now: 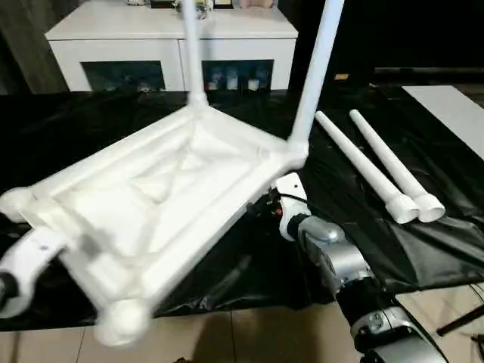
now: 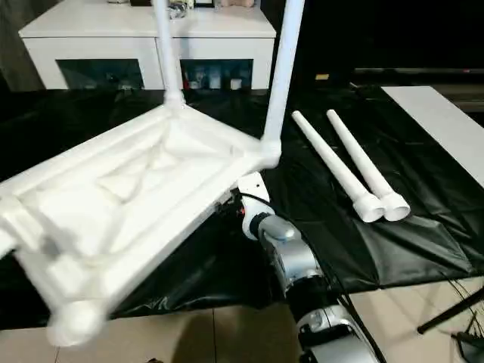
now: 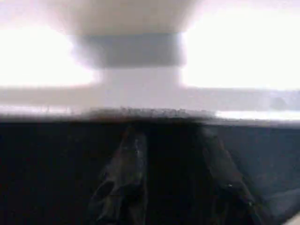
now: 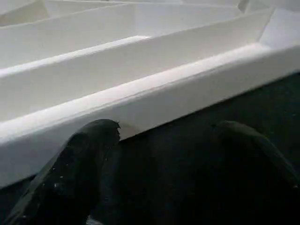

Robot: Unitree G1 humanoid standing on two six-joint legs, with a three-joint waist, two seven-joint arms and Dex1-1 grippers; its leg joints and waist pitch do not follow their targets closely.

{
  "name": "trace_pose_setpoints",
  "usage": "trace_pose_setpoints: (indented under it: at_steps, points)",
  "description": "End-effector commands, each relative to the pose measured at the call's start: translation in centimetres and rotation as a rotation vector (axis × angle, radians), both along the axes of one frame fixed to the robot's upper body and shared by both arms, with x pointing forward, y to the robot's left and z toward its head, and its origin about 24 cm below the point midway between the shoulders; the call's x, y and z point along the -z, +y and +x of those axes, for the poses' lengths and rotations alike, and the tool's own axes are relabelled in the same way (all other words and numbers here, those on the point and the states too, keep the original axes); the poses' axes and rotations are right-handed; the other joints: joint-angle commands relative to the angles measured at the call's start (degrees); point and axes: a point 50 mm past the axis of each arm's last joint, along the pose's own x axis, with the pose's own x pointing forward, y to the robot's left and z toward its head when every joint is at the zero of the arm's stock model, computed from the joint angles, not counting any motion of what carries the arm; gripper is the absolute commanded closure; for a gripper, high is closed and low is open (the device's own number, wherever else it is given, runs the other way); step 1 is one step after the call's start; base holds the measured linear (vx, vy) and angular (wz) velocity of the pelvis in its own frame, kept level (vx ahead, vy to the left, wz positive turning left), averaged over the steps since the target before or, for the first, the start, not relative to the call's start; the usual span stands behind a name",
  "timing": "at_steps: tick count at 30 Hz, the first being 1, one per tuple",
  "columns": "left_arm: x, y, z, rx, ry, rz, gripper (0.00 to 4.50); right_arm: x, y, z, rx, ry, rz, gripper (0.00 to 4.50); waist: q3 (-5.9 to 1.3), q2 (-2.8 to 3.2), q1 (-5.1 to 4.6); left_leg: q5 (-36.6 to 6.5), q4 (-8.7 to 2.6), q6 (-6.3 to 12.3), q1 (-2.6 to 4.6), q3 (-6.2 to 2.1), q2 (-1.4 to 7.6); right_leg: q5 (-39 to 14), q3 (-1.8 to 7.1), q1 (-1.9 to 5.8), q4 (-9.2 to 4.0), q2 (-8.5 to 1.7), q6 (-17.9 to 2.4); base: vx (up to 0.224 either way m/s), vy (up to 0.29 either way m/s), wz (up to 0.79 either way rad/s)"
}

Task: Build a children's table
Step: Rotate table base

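The tabletop lies upside down and tilted over the sheet that covers the table, its near end toward the robot. Two legs stand up from its two far corner sockets. Two more legs lie side by side on the sheet to the right of the tabletop, touching at their wide near ends. Behind the table stands a cabinet. The right gripper is beside the right edge of the tabletop. The left arm is at the tabletop's near left corner.
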Motion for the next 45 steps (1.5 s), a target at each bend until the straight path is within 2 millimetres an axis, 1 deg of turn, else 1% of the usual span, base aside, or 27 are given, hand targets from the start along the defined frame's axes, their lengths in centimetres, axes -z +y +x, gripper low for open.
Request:
trace_pose_setpoints:
  at_steps: [1,7,8,9,11,13,14,15,17,18,22,23,25,26,27,28,29,30,31,32,34,36,38,40,41,42,45]
  points:
    - [-1.1,-2.1,0.8,0.108,-0.061,-0.067,3.08,-0.7,1.0,0.2,-0.043,-0.025,0.013,0.62,-2.40,1.33,-0.24,-28.9,-5.60,-2.87,1.14,-0.53,0.74,-25.5,2.25,0.99,-5.12,-2.18,-7.9,0.000,0.000,0.00]
    - [-1.8,-5.7,2.1,0.240,-0.111,-0.182,3.08,-0.7,1.5,0.3,-0.080,-0.029,0.010,0.62,-2.49,1.49,-0.54,-27.6,-5.48,-3.41,1.20,-0.32,0.67,-22.7,2.19,1.20,-4.93,-1.90,-8.6,0.000,0.000,0.00]
    - [-1.9,-5.8,2.1,0.241,-0.112,-0.183,3.08,-0.7,1.5,0.3,-0.081,-0.029,0.010,0.62,-2.51,1.60,-0.55,-27.3,-5.46,-3.50,1.11,-0.32,0.66,-21.9,2.16,1.35,-4.77,-1.87,-8.8,0.000,0.000,0.00]
    - [-1.8,-6.3,2.3,0.253,-0.121,-0.198,3.08,-0.7,1.6,0.3,-0.085,-0.030,0.011,0.62,-2.57,2.06,-0.53,-26.9,-5.45,-3.68,0.99,-0.41,0.62,-21.3,2.15,1.54,-4.53,-1.95,-9.0,0.000,0.000,0.00]
    - [-1.7,-7.2,2.8,0.276,-0.128,-0.219,3.08,-0.7,1.5,0.3,-0.093,-0.032,0.014,0.62,-2.64,1.77,-0.62,-26.4,-5.32,-3.53,1.16,-0.22,0.54,-20.7,2.13,1.49,-4.66,-1.78,-9.1,0.000,0.000,0.00]
    - [-1.5,-7.8,3.1,0.301,-0.130,-0.223,3.08,-0.7,1.5,0.2,-0.099,-0.034,0.014,0.62,-2.66,1.83,-0.67,-25.8,-5.33,-3.52,0.99,-0.24,0.53,-20.1,2.12,1.69,-4.53,-1.80,-9.3,0.000,0.000,0.00]
    - [-1.0,-9.4,3.5,0.354,-0.121,-0.257,3.08,-0.6,1.1,0.0,-0.102,-0.035,0.010,0.62,-2.76,2.77,-0.61,-25.6,-5.26,-3.84,1.12,-0.30,0.53,-19.1,2.10,1.68,-4.34,-1.79,-9.6,0.000,0.000,0.00]
    - [-1.0,-9.4,3.5,0.355,-0.121,-0.257,3.08,-0.6,1.1,0.0,-0.102,-0.035,0.010,0.62,-2.77,2.20,-0.58,-25.0,-5.14,-3.69,1.17,-0.15,0.53,-18.2,2.07,1.73,-4.43,-1.77,-9.9,0.000,0.000,0.00]
    - [-0.8,-10.3,3.8,0.385,-0.118,-0.273,3.08,-0.5,0.8,0.0,-0.100,-0.036,0.005,0.62,-2.95,1.87,-0.69,-23.5,-5.07,-3.32,0.75,-0.13,0.43,-17.1,2.09,2.19,-4.14,-1.81,-10.3,0.000,0.000,0.00]
    - [-0.8,-10.8,3.9,0.401,-0.119,-0.278,3.08,-0.5,0.5,-0.1,-0.095,-0.035,0.006,0.62,-3.01,2.41,-0.68,-22.2,-4.85,-3.08,0.84,0.08,0.38,-15.8,2.12,2.06,-4.07,-1.76,-10.8,0.000,0.000,0.00]
    - [-0.8,-11.7,4.3,0.433,-0.127,-0.289,3.08,-0.4,0.0,-0.2,-0.086,-0.034,0.005,0.62,-3.15,2.21,-0.72,-21.0,-4.68,-2.64,0.86,0.26,0.34,-15.4,2.07,2.32,-4.07,-1.65,-10.9,0.000,0.000,0.00]
    - [-0.8,-12.1,4.4,0.443,-0.131,-0.296,3.08,-0.3,-0.1,-0.3,-0.083,-0.033,0.004,0.62,-3.15,2.32,-0.78,-19.9,-4.70,-2.38,0.55,0.20,0.33,-15.0,2.04,2.50,-3.94,-1.71,-11.1,0.000,0.000,0.00]
    - [-0.8,-12.6,4.7,0.461,-0.149,-0.295,3.08,-0.3,-0.2,-0.4,-0.081,-0.033,0.004,0.62,-3.13,2.64,-0.85,-19.5,-4.65,-2.22,0.57,0.21,0.35,-15.3,1.98,2.47,-3.99,-1.68,-11.1,0.000,0.000,0.00]
    - [-0.7,-13.2,5.3,0.471,-0.178,-0.291,3.08,-0.3,-0.4,-0.5,-0.081,-0.039,0.003,0.62,-3.07,2.54,-0.90,-19.6,-4.67,-2.18,0.59,0.26,0.36,-15.4,1.97,2.43,-4.13,-1.62,-11.0,0.000,0.000,0.00]
    - [-0.6,-13.6,5.7,0.478,-0.197,-0.288,3.08,-0.4,-0.5,-0.6,-0.081,-0.043,0.002,0.62,-3.07,3.04,-0.89,-20.3,-4.50,-2.25,1.04,0.37,0.28,-14.9,1.95,2.16,-4.39,-1.38,-10.7,0.000,0.000,0.00]
    - [-0.6,-13.6,5.7,0.478,-0.197,-0.288,3.08,-0.4,-0.5,-0.6,-0.081,-0.043,0.002,0.62,-3.16,2.90,-0.81,-20.3,-4.47,-2.26,0.97,0.34,0.28,-14.5,1.97,2.31,-4.20,-1.45,-11.0,0.000,0.000,0.00]
    - [-0.5,-13.7,5.9,0.476,-0.203,-0.286,3.08,-0.5,-0.6,-0.6,-0.080,-0.046,0.001,0.62,-3.19,3.30,-0.88,-19.9,-4.60,-2.25,0.51,0.15,0.23,-14.6,1.95,2.72,-3.89,-1.66,-11.1,0.000,0.000,0.00]
    - [-0.4,-14.0,6.4,0.471,-0.224,-0.279,3.08,-0.7,-0.8,-0.6,-0.078,-0.057,-0.005,0.62,-3.19,3.30,-0.88,-19.9,-4.60,-2.25,0.51,0.15,0.23,-14.6,1.95,2.72,-3.89,-1.66,-11.1,0.000,0.000,0.00]
    - [-0.2,-14.4,6.9,0.468,-0.237,-0.271,3.08,-1.0,-1.1,-0.4,-0.067,-0.072,-0.012,0.62,-3.09,3.33,-0.93,-20.9,-4.48,-2.14,0.90,0.29,0.17,-16.5,1.96,2.40,-4.35,-1.54,-10.5,0.000,0.000,0.00]
    - [-0.2,-14.4,6.9,0.468,-0.237,-0.271,3.08,-1.0,-1.1,-0.4,-0.067,-0.072,-0.012,0.62,-3.13,3.13,-0.92,-20.6,-4.43,-2.04,0.73,0.31,0.14,-17.1,1.97,2.58,-4.42,-1.64,-10.2,0.000,0.000,0.00]
    - [0.1,-14.8,7.3,0.470,-0.240,-0.269,3.08,-1.5,-1.7,-0.2,-0.046,-0.092,-0.019,0.62,-3.07,3.26,-0.99,-20.1,-4.48,-1.88,0.66,0.32,0.11,-17.8,1.94,2.56,-4.58,-1.64,-9.9,0.000,0.000,0.00]
    - [1.0,-16.5,8.8,0.483,-0.268,-0.255,3.08,-3.6,-4.6,1.2,0.073,-0.150,-0.044,0.62,-3.15,3.71,-1.21,-20.0,-4.17,-1.89,0.93,0.45,-0.08,-17.2,1.87,2.57,-4.85,-1.37,-9.6,0.000,0.000,0.00]
    - [1.1,-17.0,9.3,0.484,-0.289,-0.252,3.08,-4.3,-5.6,1.7,0.115,-0.166,-0.066,0.62,-3.31,4.00,-0.94,-18.8,-3.95,-1.66,0.86,0.47,-0.13,-17.0,1.92,2.68,-4.61,-1.56,-9.8,0.000,0.000,0.00]
    - [1.0,-17.5,9.8,0.490,-0.317,-0.249,3.08,-4.8,-6.5,2.0,0.149,-0.178,-0.081,0.62,-3.47,3.83,-1.00,-16.6,-3.91,-1.29,0.19,0.35,-0.14,-16.9,1.86,3.22,-4.48,-1.79,-9.5,0.000,0.000,0.00]
    - [1.0,-17.7,10.0,0.492,-0.329,-0.249,3.08,-5.0,-6.8,2.2,0.162,-0.181,-0.086,0.62,-3.44,4.05,-1.05,-16.2,-3.84,-1.10,0.20,0.39,-0.14,-16.8,1.86,3.04,-4.54,-1.74,-9.4,0.000,0.000,0.00]
    - [0.7,-18.3,10.4,0.486,-0.369,-0.260,3.08,-5.5,-7.6,2.5,0.199,-0.183,-0.102,0.62,-3.41,3.85,-1.39,-15.9,-3.70,-0.83,0.25,0.54,-0.37,-16.8,1.74,3.02,-4.71,-1.49,-9.4,0.000,0.000,0.00]
    - [-0.7,-20.1,11.1,0.461,-0.468,-0.348,3.08,-6.3,-9.5,3.3,0.278,-0.171,-0.182,0.62,-3.88,3.79,-1.80,-12.5,-3.34,-0.16,-0.22,0.48,-0.27,-12.8,1.62,3.47,-4.14,-1.62,-10.8,0.000,0.000,0.00]
